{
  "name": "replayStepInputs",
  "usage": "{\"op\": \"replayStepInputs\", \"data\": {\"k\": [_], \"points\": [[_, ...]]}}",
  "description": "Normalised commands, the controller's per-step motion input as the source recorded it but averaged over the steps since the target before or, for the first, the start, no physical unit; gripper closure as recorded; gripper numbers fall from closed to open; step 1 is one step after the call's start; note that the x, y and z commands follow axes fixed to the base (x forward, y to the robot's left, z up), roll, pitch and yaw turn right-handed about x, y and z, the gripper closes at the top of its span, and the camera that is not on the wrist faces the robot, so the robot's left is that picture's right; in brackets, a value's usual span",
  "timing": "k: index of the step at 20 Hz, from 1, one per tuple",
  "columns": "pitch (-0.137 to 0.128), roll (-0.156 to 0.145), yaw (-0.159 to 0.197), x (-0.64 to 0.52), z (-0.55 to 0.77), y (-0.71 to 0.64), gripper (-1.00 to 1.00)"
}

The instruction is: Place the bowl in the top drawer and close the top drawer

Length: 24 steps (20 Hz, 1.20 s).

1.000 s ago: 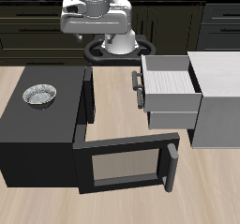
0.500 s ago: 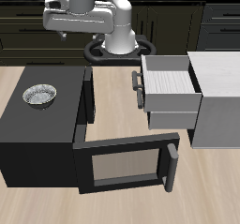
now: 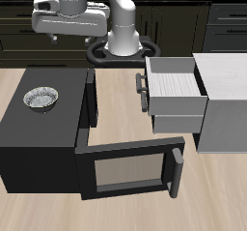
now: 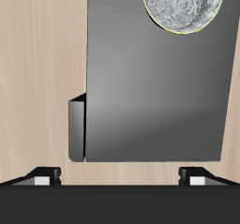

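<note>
The small, shallow silvery-grey bowl (image 3: 41, 99) lay on the large black box (image 3: 39, 129), near the middle of its top; it looked light, stiff and slippery, best pinched at the rim. The gripper (image 4: 120, 174) was spread wide, holding nothing.

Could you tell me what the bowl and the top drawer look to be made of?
The bowl looks like silvery metal, with a speckled, glinting surface, though glazed ceramic is possible. The top drawer looks like matte light grey painted board or plastic; its inside is pale and faintly grained.

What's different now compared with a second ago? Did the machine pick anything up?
Only the arm moved: its end effector swung sideways, toward the side where the bowl sits on the black box. Nothing was picked up. The bowl, the open top drawer and the box's open door stayed put.
</note>
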Motion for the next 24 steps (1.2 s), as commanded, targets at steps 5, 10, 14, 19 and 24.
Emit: {"op": "replayStepInputs", "data": {"k": [5,10,14,19,24], "points": [[-0.001,0.007,0.017,0.2,0.06,-0.07,-1.0],[0.019,-0.003,-0.007,0.24,0.0,-0.07,-1.0],[-0.005,-0.008,-0.006,0.17,0.05,-0.07,-1.0],[-0.019,-0.007,0.024,0.23,0.06,-0.02,-1.0],[0.006,-0.001,0.014,0.2,-0.03,-0.01,-1.0]]}}
